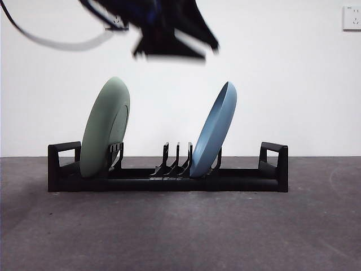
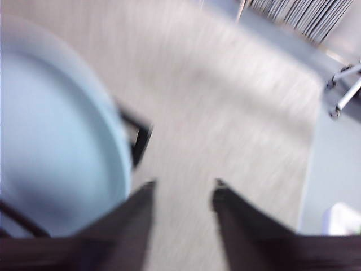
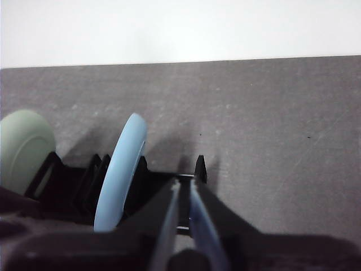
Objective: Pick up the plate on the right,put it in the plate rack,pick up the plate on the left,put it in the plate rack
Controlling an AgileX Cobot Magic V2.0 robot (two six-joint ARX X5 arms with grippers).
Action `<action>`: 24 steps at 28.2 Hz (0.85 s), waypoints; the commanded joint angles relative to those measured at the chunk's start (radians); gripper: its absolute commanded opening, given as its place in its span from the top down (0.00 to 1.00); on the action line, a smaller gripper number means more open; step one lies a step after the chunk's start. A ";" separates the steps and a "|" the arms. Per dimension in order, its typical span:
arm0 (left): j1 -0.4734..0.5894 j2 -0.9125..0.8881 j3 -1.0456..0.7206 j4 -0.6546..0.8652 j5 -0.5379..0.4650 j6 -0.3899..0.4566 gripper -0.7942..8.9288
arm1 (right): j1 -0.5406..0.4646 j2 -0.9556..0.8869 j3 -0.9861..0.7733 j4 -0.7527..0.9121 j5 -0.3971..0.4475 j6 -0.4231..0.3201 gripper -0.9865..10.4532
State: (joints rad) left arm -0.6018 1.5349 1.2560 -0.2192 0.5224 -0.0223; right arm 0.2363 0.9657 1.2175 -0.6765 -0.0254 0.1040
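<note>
The black plate rack [image 1: 169, 183] stands across the table. A green plate [image 1: 104, 127] leans on edge in the rack's left end. A blue plate [image 1: 214, 132] leans in a slot right of the middle. My left gripper [image 1: 169, 53] is a dark blur high above the rack, between the two plates. In its own blurred view the left gripper [image 2: 183, 189] is open and empty, beside a pale blue plate face [image 2: 51, 135] and a rack bar [image 2: 140, 141]. My right gripper [image 3: 183, 183] is shut and empty, in front of the rack [image 3: 73, 189], with the blue plate [image 3: 121, 169] and green plate [image 3: 22, 149] in sight.
A white wall backs the dark table, with a socket [image 1: 352, 18] at the upper right. Several free divider prongs [image 1: 175, 158] stand between the plates. The left wrist view shows the table's far edge and a wheeled stand [image 2: 347, 90] on the floor.
</note>
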 commanded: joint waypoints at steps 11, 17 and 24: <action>0.099 -0.548 -0.072 -0.324 -0.517 0.212 0.93 | 0.002 -0.156 -0.163 0.138 0.002 -0.076 0.92; 0.159 -0.758 -0.314 -0.283 -0.517 0.205 0.93 | 0.002 -0.340 -0.412 0.275 0.002 -0.076 0.92; 0.171 -1.056 -0.583 -0.209 -0.523 0.158 0.93 | 0.002 -0.488 -0.602 0.301 0.004 -0.060 0.92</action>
State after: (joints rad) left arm -0.4343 0.5117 0.6842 -0.4618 0.0025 0.1555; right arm 0.2363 0.4805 0.6235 -0.3962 -0.0246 0.0364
